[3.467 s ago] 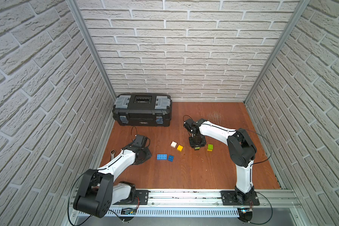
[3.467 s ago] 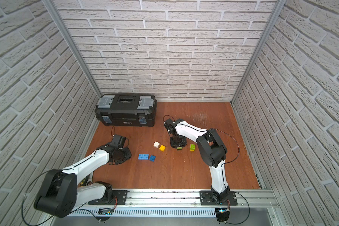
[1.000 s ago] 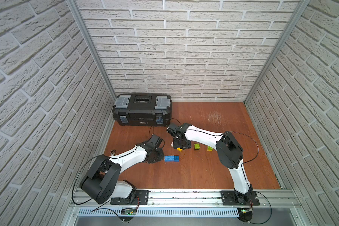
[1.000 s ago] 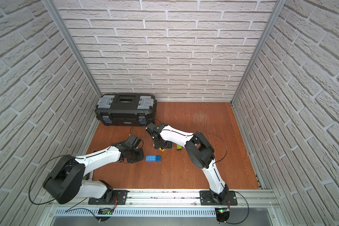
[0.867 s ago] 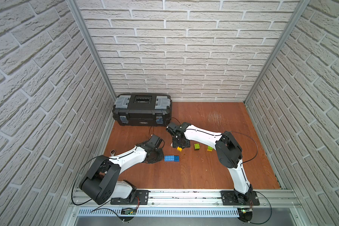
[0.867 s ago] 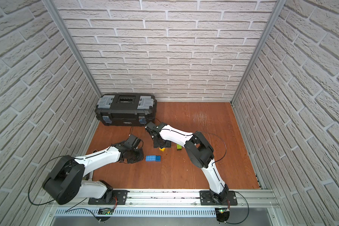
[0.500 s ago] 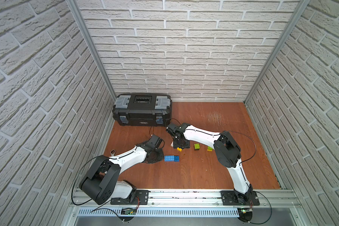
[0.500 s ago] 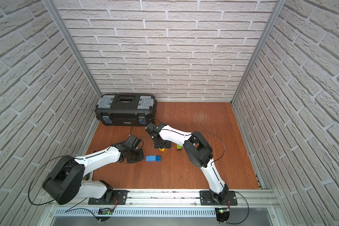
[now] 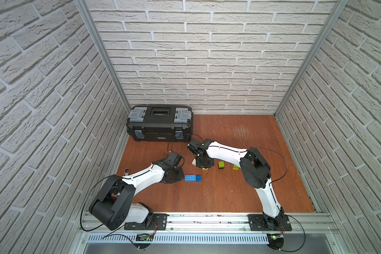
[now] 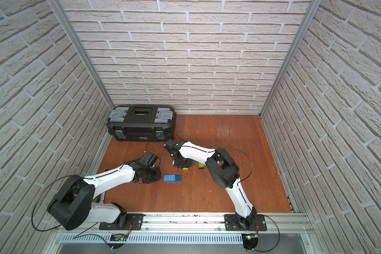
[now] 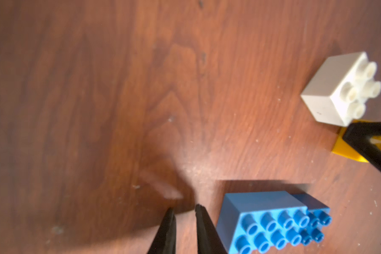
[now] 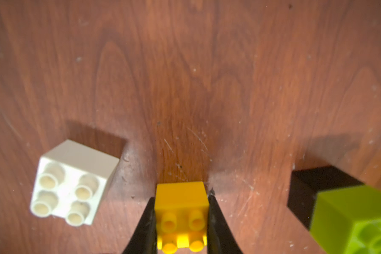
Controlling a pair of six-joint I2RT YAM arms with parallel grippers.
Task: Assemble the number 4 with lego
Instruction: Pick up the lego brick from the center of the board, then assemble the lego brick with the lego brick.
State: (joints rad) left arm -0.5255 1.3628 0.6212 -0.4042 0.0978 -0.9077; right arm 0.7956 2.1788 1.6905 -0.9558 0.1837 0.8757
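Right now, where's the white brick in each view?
Top view: white brick mid-floor, just beside the right gripper.
Top view: same place.
Left wrist: beyond the blue bricks.
Right wrist: apart from the gripped yellow brick.
Shared landmark: that yellow brick, beside it everywhere.

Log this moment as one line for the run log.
phase: grasp | right gripper: shut on yellow brick | left gripper: slightly open, empty, beside light-blue brick
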